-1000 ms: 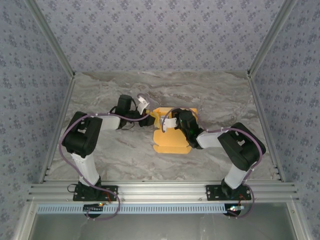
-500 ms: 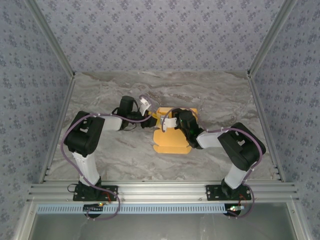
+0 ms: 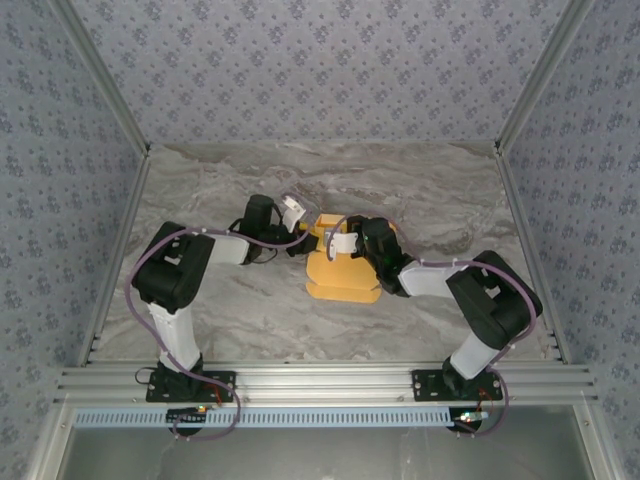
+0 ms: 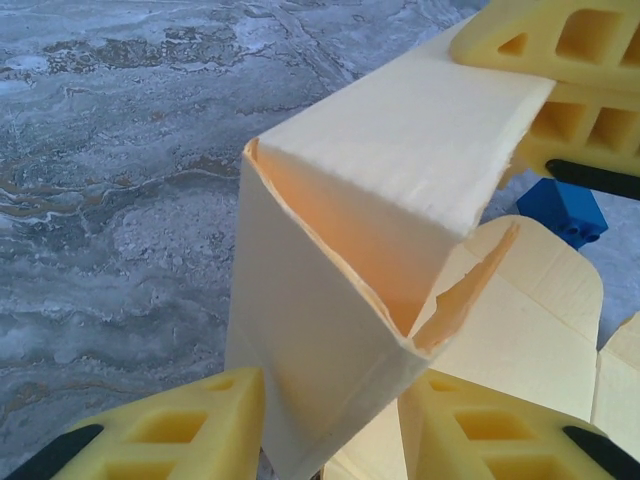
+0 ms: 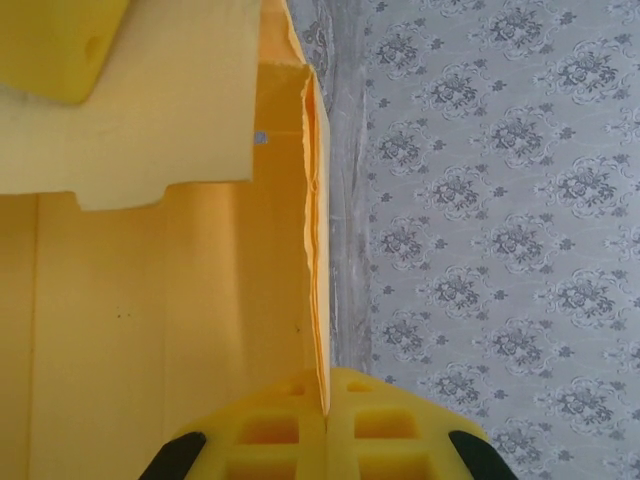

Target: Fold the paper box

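1. Since a second ago the left gripper (image 3: 303, 228) has moved right, up against the yellow-orange thin-cardboard paper box (image 3: 340, 280). The box's near edge now sits farther from the arm bases, and the right arm's elbow has swung outward.
2. The paper box lies in the middle of the grey marbled counter (image 3: 250, 315), between the two grippers, partly folded with walls raised at its far end.
3. In the left wrist view, the left gripper's fingers (image 4: 180, 435) stand partly apart, with a folded corner of the box between or just beyond them.
4. The right gripper (image 5: 325, 425) is pinched tight on a thin upright wall edge.
5. A small blue block (image 4: 565, 210) sits just beside the box.
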